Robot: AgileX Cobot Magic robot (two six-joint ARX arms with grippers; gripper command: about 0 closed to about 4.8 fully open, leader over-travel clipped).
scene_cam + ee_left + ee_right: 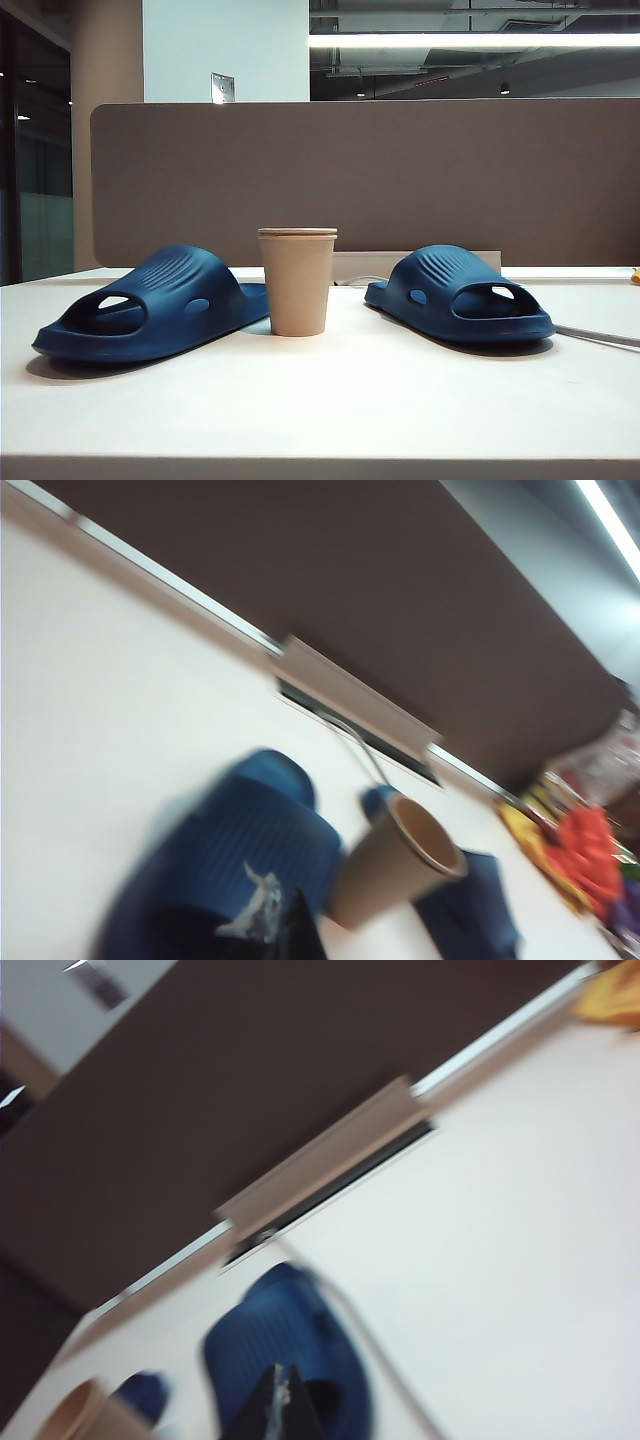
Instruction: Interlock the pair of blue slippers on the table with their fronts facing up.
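lying apart on the table (330, 400), the slippers (150, 300) awaited pairing. left gripper (268, 925) and right gripper (280, 1410), fingers pressed together and empty, each hovered with a slipper just beyond its tips.

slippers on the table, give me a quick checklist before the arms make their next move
1. Both slippers upright on their soles: left slipper and right slipper ok.
2. Slippers interlocked: not ok, they lie apart.
3. Path between them free: not ok, a paper cup stands in the middle.
4. Left pincer empty: ok, shut, holding nothing, short of the left slipper.
5. Right pincer empty: ok, shut, holding nothing, short of the right slipper.
6. Cable clear of the right slipper: cannot tell, it runs close behind it.
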